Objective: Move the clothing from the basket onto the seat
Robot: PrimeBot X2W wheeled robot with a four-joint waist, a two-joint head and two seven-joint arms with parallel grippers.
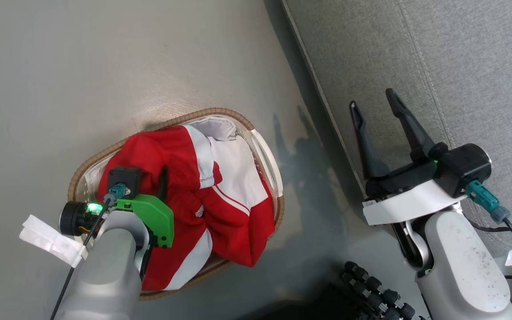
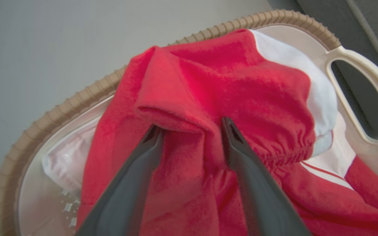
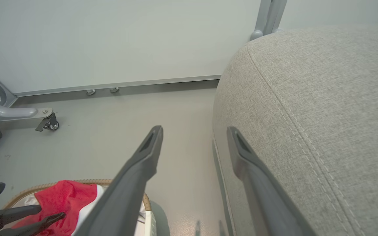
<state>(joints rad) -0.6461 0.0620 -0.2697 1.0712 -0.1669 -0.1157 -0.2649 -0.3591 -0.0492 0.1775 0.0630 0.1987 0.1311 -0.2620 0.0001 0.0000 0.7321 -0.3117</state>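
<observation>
Left gripper (image 2: 190, 126): lowered from above into the heap. Its jaws stand fairly wide astride a raised fold of red cloth, fingertips pressed into the fabric. The fold sits between them but is not visibly pinched. Clothing (image 1: 234, 213): red sports garments with white panels and stripes, all piled in the basket, with one red corner lapping over the rim on the robot's side. Basket (image 1: 225, 111): oval, brown woven rim, white liner showing at its ends. It stands on the floor (image 1: 82, 66) near the seat's front edge, with a narrow strip of bare floor between them. Right gripper (image 1: 373, 101): jaws wide and holding nothing, hovering over the seat's front edge, well apart from the clothing. Seat (image 1: 460, 66): grey upholstered sofa cushion with stitched seams, lying to the right of the basket. Judgement: the left arm is the nearer to the load. Once the fold is pinched, the carry likely runs up and rightward over the floor strip.
</observation>
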